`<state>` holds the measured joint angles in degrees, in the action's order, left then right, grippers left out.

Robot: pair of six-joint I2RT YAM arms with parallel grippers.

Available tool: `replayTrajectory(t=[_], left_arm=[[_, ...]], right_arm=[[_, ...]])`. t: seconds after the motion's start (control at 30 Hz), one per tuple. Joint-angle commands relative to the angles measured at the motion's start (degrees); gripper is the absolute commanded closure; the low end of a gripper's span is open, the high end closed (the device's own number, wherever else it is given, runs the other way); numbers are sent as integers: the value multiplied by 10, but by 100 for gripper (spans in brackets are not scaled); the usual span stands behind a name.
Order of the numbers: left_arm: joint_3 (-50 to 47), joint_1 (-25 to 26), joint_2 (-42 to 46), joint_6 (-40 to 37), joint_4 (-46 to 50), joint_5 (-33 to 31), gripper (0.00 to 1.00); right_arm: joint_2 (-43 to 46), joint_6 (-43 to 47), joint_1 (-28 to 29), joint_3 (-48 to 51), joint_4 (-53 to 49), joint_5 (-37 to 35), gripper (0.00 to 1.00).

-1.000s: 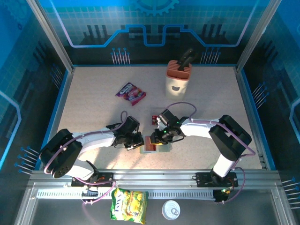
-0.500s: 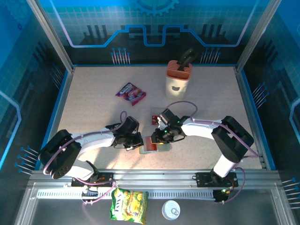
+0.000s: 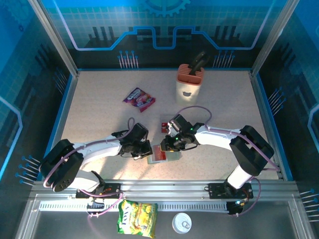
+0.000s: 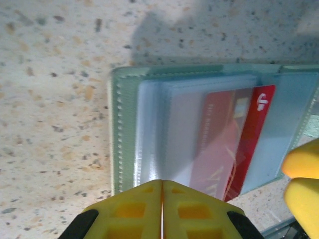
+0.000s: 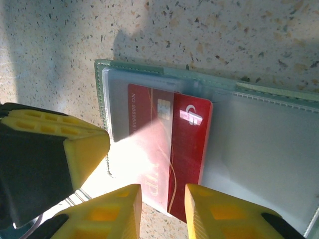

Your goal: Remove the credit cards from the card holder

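Note:
The card holder lies open and flat on the speckled table, grey-green at the rim and pale inside. A red credit card sticks partway out of its left pocket. My left gripper is shut, its tips resting on the holder's near edge. My right gripper is open, its two fingers standing either side of the red card's lower edge. Another small red card lies on the table just behind the right wrist.
A beige knife block stands at the back, and a purple-red snack packet lies at the back left. A yellow bag and a white lid sit off the table in front of the rail.
The holder has turned slightly and shifted left with the red card. My right gripper has risen slightly over it. The left gripper stays shut at the holder's edge.

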<state>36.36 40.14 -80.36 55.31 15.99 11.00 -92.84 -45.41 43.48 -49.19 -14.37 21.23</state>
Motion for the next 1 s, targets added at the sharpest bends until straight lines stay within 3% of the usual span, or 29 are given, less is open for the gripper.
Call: replayTrajectory(t=[0.0,0.57,0.97], left_arm=[[19,8,-6,-3,-1,8,92],[34,8,-73,-25,1,4,94],[29,8,-59,-24,13,-3,94]], right_arm=[[9,-1,4,7,-3,1,71],[5,-6,-4,20,15,18,71],[-6,-33,-37,70,100,68,72]])
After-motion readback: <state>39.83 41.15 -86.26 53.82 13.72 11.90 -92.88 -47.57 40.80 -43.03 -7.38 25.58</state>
